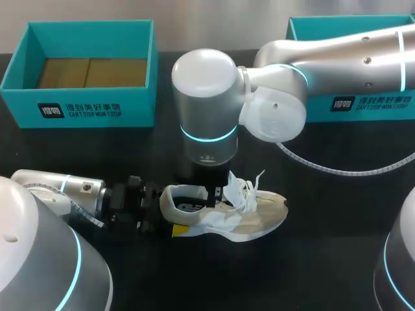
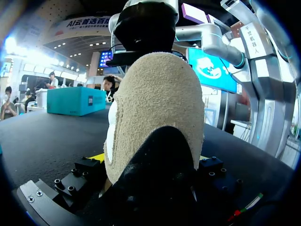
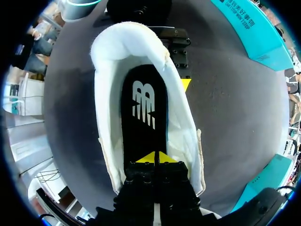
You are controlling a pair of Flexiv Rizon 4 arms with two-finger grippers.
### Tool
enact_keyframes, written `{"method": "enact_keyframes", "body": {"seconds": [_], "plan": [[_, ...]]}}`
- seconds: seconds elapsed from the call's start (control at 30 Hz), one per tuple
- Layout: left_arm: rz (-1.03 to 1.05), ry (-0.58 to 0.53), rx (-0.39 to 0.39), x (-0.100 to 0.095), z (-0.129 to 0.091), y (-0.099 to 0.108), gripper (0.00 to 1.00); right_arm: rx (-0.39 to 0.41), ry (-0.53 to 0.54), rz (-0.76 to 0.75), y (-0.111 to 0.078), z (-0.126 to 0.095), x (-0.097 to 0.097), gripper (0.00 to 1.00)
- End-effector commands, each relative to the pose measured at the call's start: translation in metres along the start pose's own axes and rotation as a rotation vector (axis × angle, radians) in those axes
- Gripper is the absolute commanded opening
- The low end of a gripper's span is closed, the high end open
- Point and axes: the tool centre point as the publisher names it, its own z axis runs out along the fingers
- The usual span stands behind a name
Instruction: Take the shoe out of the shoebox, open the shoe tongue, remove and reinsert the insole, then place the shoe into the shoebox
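A beige and white sneaker (image 1: 227,214) lies out of its box on a black table (image 1: 311,259), toe toward the robot's right and heel toward its left. The left arm comes in low from the near left corner, stretched almost flat along the tabletop. Its left gripper (image 1: 170,212) straddles the suede heel (image 2: 160,94). In the left wrist view a yellow tip shows against each side of the heel, so the claw appears clamped on the shoe, most likely to pin it in place while the other arm works inside. The right arm sweeps in from the far right, bends at a large white elbow, and drops its wrist straight down over the shoe's mouth. The right gripper (image 1: 217,194) reaches into the opening just behind the loose white laces (image 1: 249,184). From the right wrist view its two yellow tips are drawn together and meet, with nothing visibly between them, on or just above the black insole (image 3: 143,113), which lies flat in the shoe. The insole step seems to be in hand, though I cannot tell whether removal or reseating. A teal shoebox (image 1: 78,107) stands open at the far left, well apart from the shoe, and a second teal box (image 1: 376,107) sits at the far right, partly hidden behind the right arm.
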Motion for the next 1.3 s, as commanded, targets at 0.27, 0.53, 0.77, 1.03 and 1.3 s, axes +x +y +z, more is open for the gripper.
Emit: {"method": "enact_keyframes", "body": {"seconds": [0.27,0.53,0.77,1.03,1.3], "plan": [[0.000,-0.002,0.000,-0.001,0.003,0.004,0.00,-0.007,0.069,-0.026,0.005,0.015,-0.006,0.38],[0.000,-0.002,0.000,-0.001,0.003,0.004,0.00,0.001,0.144,-0.017,0.007,0.029,0.002,0.39],[0.000,-0.002,0.000,-0.001,0.003,0.004,0.00,-0.011,0.201,-0.007,0.004,0.035,0.018,0.42],[0.000,-0.002,0.000,-0.001,0.003,0.004,0.00,-0.027,0.292,-0.005,-0.002,0.048,0.032,0.40],[0.000,-0.002,0.000,-0.001,0.003,0.004,0.00,-0.039,0.403,-0.046,-0.003,0.068,0.044,0.23]]}}
